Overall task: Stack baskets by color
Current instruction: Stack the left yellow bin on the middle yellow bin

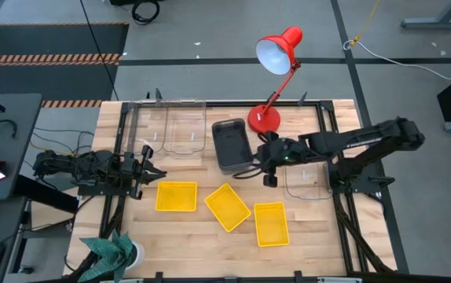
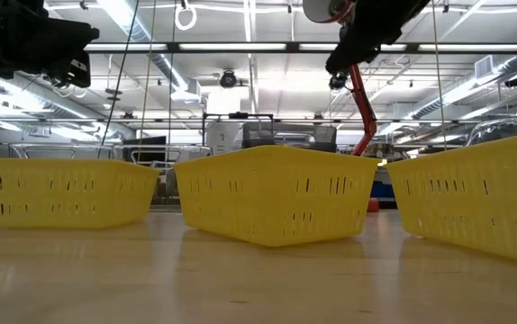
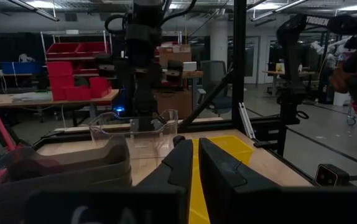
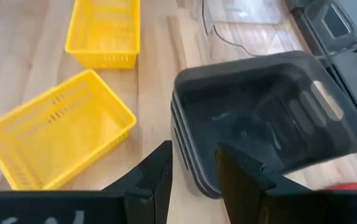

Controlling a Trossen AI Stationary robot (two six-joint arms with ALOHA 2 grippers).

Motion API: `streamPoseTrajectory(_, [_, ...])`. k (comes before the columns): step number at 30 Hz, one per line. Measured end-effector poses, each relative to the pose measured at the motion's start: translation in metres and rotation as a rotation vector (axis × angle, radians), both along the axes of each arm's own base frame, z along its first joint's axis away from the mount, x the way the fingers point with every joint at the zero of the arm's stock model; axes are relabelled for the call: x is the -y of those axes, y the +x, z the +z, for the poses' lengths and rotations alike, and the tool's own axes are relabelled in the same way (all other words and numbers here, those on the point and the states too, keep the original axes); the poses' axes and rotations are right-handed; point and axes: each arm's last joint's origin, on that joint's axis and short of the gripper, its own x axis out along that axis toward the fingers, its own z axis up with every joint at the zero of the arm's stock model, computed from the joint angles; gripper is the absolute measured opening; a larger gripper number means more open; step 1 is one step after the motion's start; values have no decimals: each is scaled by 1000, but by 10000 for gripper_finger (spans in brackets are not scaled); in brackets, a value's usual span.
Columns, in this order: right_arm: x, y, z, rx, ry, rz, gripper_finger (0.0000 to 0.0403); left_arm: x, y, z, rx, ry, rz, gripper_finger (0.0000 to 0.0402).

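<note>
Three yellow baskets [image 1: 177, 196] [image 1: 227, 207] [image 1: 271, 223] lie apart on their bottoms along the table's near half. A stack of dark grey baskets [image 1: 231, 144] stands at the middle, with clear baskets [image 1: 182, 126] beyond it at the far left and one clear basket [image 1: 304, 179] at the right. My right gripper [image 4: 194, 180] hangs open above the near right corner of the grey stack [image 4: 272, 118], tilted down, holding nothing. My left gripper [image 3: 195, 174] rests shut at the table's left, pointing level toward the right, with only a thin slit between its fingers.
A red desk lamp [image 1: 276, 71] stands at the far edge, just right of the grey stack, with its shade leaning out past the table. A teal object [image 1: 115, 250] sits at the near left corner. Bare wood shows between the yellow baskets and the near edge.
</note>
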Motion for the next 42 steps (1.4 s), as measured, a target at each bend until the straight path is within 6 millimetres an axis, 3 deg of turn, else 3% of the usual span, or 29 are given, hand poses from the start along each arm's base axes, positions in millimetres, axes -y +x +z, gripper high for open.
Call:
streamPoseTrajectory(11, [-23,-7,-9,349,4,83,126,0,0,1,6,-9,-2,30])
streamPoseTrajectory(17, [-36,-10,-10,370,41,116,126,0,-2,8,46,-247,-49,36])
streamPoseTrajectory(23, [-47,-12,-7,410,-20,90,126,-1,-2,10,70,-272,-15,30])
streamPoseTrajectory(27, [-50,-13,-7,403,-37,83,126,-4,-1,9,59,-441,38,28])
streamPoseTrajectory(33, [-49,-13,-8,395,-73,99,126,3,12,6,-118,-505,-43,27])
streamPoseTrajectory(42, [-45,-12,-8,387,-90,90,126,17,36,7,-376,-402,-82,45])
